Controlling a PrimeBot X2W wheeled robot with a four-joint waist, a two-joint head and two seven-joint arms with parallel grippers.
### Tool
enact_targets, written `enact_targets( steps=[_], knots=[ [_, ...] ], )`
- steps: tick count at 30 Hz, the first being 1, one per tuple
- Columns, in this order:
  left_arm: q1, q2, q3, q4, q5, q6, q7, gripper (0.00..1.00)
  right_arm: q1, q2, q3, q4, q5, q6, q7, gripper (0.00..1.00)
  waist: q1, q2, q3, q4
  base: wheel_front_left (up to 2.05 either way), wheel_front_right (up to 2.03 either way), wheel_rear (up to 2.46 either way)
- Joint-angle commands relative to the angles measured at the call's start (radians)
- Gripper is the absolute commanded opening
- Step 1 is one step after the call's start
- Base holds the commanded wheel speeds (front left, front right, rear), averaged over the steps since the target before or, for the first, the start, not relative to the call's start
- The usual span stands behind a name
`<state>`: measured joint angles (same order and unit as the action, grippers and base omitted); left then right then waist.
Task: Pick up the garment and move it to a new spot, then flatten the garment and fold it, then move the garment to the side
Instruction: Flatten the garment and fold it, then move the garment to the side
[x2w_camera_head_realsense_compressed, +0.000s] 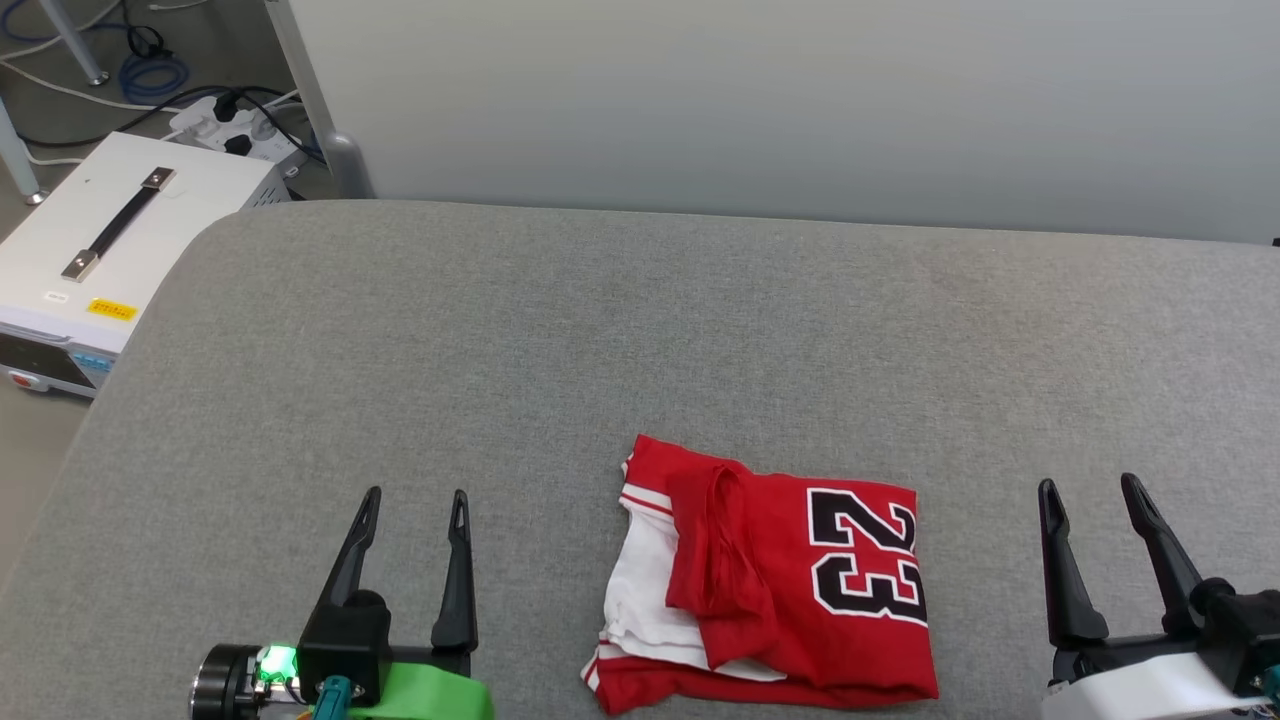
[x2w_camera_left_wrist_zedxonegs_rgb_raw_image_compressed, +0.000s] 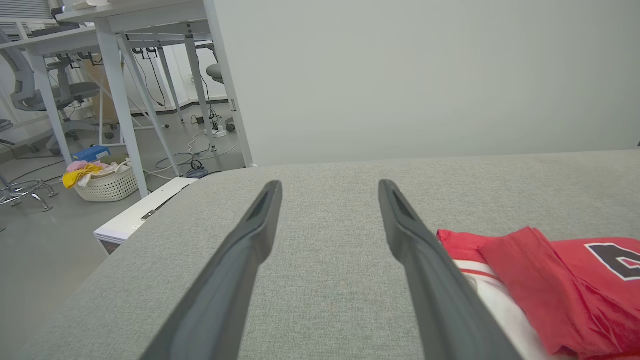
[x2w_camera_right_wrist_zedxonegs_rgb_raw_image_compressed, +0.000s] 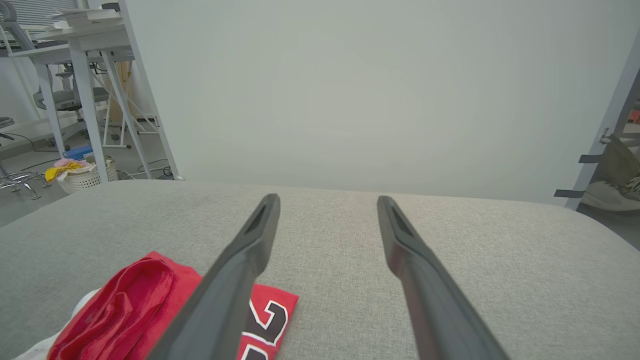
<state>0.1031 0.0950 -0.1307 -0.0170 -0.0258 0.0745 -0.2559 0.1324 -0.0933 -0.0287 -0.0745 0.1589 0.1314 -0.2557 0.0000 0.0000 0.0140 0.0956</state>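
Note:
The garment (x2w_camera_head_realsense_compressed: 780, 580), a red jersey with white sleeves and a black "23", lies folded into a rough square near the front edge of the grey table (x2w_camera_head_realsense_compressed: 600, 330), between my two arms. My left gripper (x2w_camera_head_realsense_compressed: 415, 497) stands open to its left, apart from it, with nothing between the fingers. To the garment's right my right gripper (x2w_camera_head_realsense_compressed: 1090, 487) is open as well and holds nothing. In the left wrist view the garment (x2w_camera_left_wrist_zedxonegs_rgb_raw_image_compressed: 550, 285) lies at the lower right, beside my left gripper (x2w_camera_left_wrist_zedxonegs_rgb_raw_image_compressed: 330, 186). The right wrist view has the garment (x2w_camera_right_wrist_zedxonegs_rgb_raw_image_compressed: 140, 305) at the lower left of my right gripper (x2w_camera_right_wrist_zedxonegs_rgb_raw_image_compressed: 327, 200).
A white equipment box (x2w_camera_head_realsense_compressed: 110, 250) with a black handle stands on the floor off the table's left corner, with a power strip and cables (x2w_camera_head_realsense_compressed: 235, 125) behind it. A pale wall panel (x2w_camera_head_realsense_compressed: 800, 100) runs along the table's far edge. A laundry basket (x2w_camera_left_wrist_zedxonegs_rgb_raw_image_compressed: 102, 180) sits under desks.

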Motion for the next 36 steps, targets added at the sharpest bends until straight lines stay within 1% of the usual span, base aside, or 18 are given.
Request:
enact_targets(
  steps=[1, 7, 14, 19, 23, 25, 27, 29, 31, 36],
  knots=[
    [0.018, 0.007, -0.001, 0.001, 0.003, -0.005, -0.006, 1.00, 0.020, 0.005, -0.002, -0.008, -0.009, -0.001, -0.006, 1.00, 0.0000, 0.0000, -0.002, 0.001, 0.00, 0.00, 0.00],
    [0.027, 0.008, -0.002, 0.005, 0.001, -0.008, -0.006, 1.00, 0.046, 0.017, 0.007, -0.009, -0.022, -0.001, -0.006, 1.00, 0.0000, 0.0000, 0.001, 0.003, 0.00, 0.00, 0.00],
    [0.020, 0.009, -0.004, 0.013, 0.003, -0.010, -0.006, 1.00, 0.024, 0.014, 0.014, -0.005, -0.042, -0.001, -0.006, 1.00, 0.0000, 0.0000, 0.007, 0.009, 0.00, 0.00, 0.00],
    [0.013, 0.006, -0.006, 0.019, 0.002, -0.007, -0.006, 1.00, -0.039, -0.015, 0.015, -0.004, -0.041, -0.001, -0.006, 1.00, 0.0000, 0.0000, 0.017, 0.009, 0.00, 0.00, 0.00],
    [0.004, 0.004, -0.010, 0.022, 0.002, -0.008, -0.006, 1.00, -0.112, -0.070, 0.001, 0.005, -0.013, -0.001, 0.007, 1.00, 0.0000, 0.0000, 0.030, 0.013, 0.00, 0.00, 0.00],
    [-0.004, 0.003, -0.012, 0.023, 0.002, -0.010, -0.006, 1.00, -0.158, -0.112, 0.006, 0.006, 0.017, -0.001, 0.048, 1.00, 0.0000, 0.0000, 0.039, 0.015, 0.00, 0.00, 0.00],
    [-0.013, 0.002, -0.014, 0.025, 0.002, -0.011, -0.006, 1.00, -0.203, -0.159, 0.019, 0.009, 0.058, -0.001, 0.115, 1.00, 0.0000, 0.0000, 0.049, 0.018, 0.00, 0.00, 0.00],
    [-0.024, 0.000, -0.017, 0.025, 0.002, -0.014, -0.006, 1.00, -0.245, -0.212, 0.046, 0.016, 0.121, -0.001, 0.212, 1.00, 0.0000, 0.0000, 0.062, 0.023, 0.00, 0.00, 0.00],
    [-0.031, -0.001, -0.019, 0.025, 0.002, -0.015, -0.006, 1.00, -0.273, -0.249, 0.075, 0.023, 0.189, -0.001, 0.305, 1.00, 0.0000, 0.0000, 0.070, 0.026, 0.00, 0.00, 0.00],
    [-0.050, -0.005, -0.028, 0.025, 0.003, -0.018, -0.006, 1.00, -0.319, -0.351, 0.157, 0.031, 0.376, -0.001, 0.585, 1.00, 0.0000, 0.0000, 0.096, 0.041, 0.00, 0.00, 0.00]
  ],
)
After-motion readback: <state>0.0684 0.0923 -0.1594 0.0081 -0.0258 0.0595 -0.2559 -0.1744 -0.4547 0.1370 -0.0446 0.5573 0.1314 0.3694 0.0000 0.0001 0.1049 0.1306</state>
